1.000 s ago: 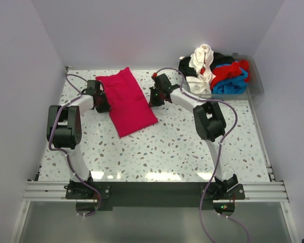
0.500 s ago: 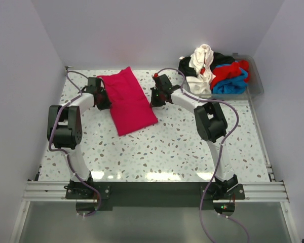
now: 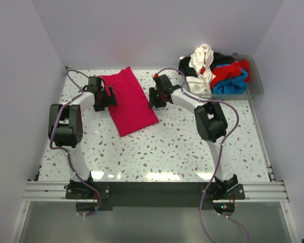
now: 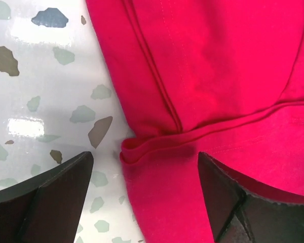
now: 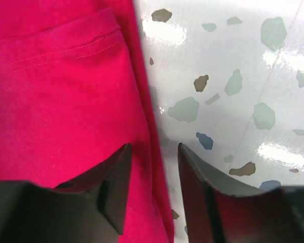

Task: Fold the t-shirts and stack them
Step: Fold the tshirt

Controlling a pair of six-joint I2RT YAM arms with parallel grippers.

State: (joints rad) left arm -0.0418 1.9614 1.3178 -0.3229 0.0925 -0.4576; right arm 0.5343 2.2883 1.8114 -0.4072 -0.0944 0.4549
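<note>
T-shirt [image 3: 127, 101], red, folded: my left end effector [image 4: 144, 195] has edged inward, spread astride its hem; right end effector [image 5: 153, 190], narrowly parted, brackets the opposite edge. Next fold pending.

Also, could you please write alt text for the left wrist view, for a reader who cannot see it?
The open left gripper straddles the folded edge of a red t-shirt, one black finger over the cloth, the other over the white speckled table. The shirt fills the upper right of the picture.
</note>
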